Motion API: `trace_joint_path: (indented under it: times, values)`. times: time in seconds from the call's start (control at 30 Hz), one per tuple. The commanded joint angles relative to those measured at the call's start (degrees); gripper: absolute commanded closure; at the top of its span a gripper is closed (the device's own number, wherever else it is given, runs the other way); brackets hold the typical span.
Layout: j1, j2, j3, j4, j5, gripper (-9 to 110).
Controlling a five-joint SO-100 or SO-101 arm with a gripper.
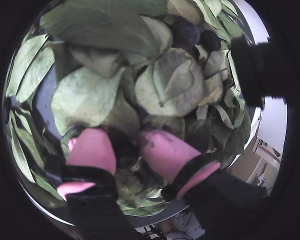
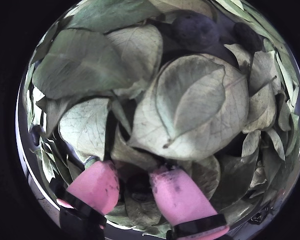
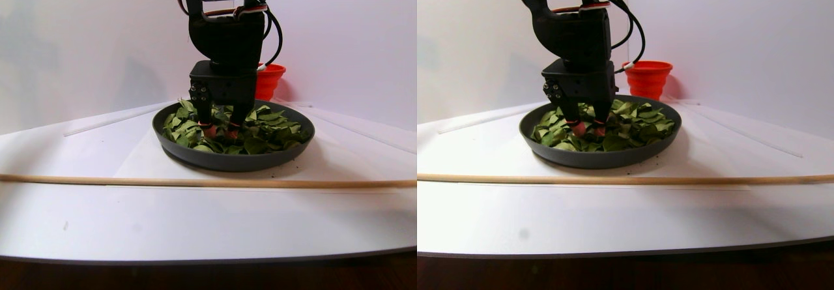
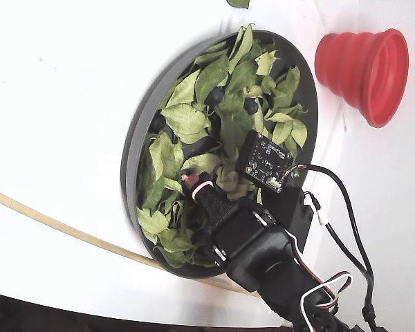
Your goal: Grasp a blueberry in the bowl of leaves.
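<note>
The claw [image 2: 135, 187] sits down among the leaves [image 2: 190, 105] in the bowl [image 3: 228, 159], its pink fingers [image 2: 177, 195] apart around a dark round thing, contact unclear.

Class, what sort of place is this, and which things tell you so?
Probably a tabletop robot test bench: a plain white table, a wide dark-grey bowl of loose green leaves, and a black robot arm reaching in.
</note>
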Motion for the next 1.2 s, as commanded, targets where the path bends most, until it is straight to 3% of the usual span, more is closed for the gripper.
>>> trace_joint_path:
  times: [0.0, 1.17]
  values:
    - [0.53, 1.14, 0.26, -0.44, -0.35, 91]
    - [-0.26, 9.67, -1.58, 2.64, -0.62, 94]
